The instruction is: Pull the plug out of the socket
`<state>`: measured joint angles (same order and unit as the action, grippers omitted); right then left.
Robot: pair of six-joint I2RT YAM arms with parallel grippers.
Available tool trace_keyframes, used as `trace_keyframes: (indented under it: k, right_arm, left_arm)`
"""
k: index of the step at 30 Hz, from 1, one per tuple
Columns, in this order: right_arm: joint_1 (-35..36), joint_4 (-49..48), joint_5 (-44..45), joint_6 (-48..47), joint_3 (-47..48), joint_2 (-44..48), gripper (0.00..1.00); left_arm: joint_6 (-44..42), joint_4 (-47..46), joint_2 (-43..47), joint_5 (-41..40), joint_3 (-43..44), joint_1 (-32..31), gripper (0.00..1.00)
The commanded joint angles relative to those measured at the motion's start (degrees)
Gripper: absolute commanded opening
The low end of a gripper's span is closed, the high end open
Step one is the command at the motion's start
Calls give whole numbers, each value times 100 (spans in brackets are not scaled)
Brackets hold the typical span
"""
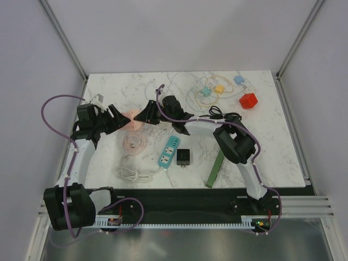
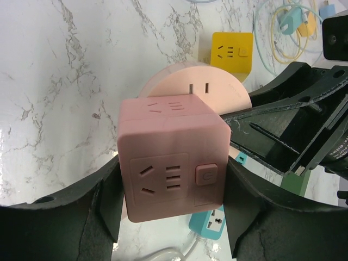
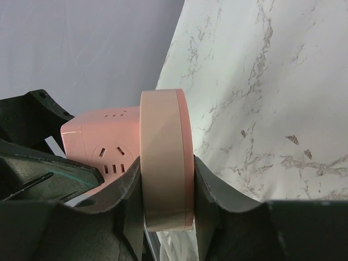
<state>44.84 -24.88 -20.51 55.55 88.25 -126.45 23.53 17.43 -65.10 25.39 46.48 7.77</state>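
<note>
A pink cube socket (image 2: 171, 163) sits between the fingers of my left gripper (image 2: 171, 209), which is shut on its two sides. A pink round disc-shaped plug (image 3: 163, 157) lies flat against the cube's far face (image 3: 103, 141). My right gripper (image 3: 166, 201) is shut on the disc's two flat faces. In the top view the two grippers face each other at the table's left middle, left gripper (image 1: 120, 118) and right gripper (image 1: 144, 115), with the pink pair (image 1: 132, 118) between them, held above the marble. I cannot tell whether the prongs are still seated.
A pink cable coil (image 1: 134, 143) lies below the held pair. A teal power strip (image 1: 169, 150), a black adapter (image 1: 183, 157) and a white cord (image 1: 133, 174) lie nearer. A yellow cube (image 1: 219, 88), a red cube (image 1: 248, 100) and tangled cables are at the back right. A green strip (image 1: 215, 168) lies by the right arm.
</note>
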Motion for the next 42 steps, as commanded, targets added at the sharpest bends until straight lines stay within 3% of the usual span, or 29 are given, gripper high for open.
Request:
trace_keyframes:
  k: [1,8,14,24,33,39,42]
  right_arm:
    - [-2,97,460,80,-123,-90,0]
    - [236,1625,1663,-641,-9,-116,0]
    - [271,2277,2411,-862,87,-160,0]
    - [297,1347,1577,-721,-369,50,0]
    - [561,1126,1261,-774,-1081,656,0]
    - [833,977,1014,-835,-1494,1043,0]
    - [938,994,1031,-905,-1705,1227,12]
  left_arm:
    - [-147,-565,120,318,81,-12,2]
    - [-129,-662,199,300,37,-4,2]
    - [-147,-645,349,-86,-34,-12,2]
    - [-147,-548,314,-279,-7,-4,2]
    - [-85,-337,727,-1245,-25,-4,2]
    - [-50,-214,551,-1308,72,-12,2]
    - [-41,-205,525,-1291,72,-4,2]
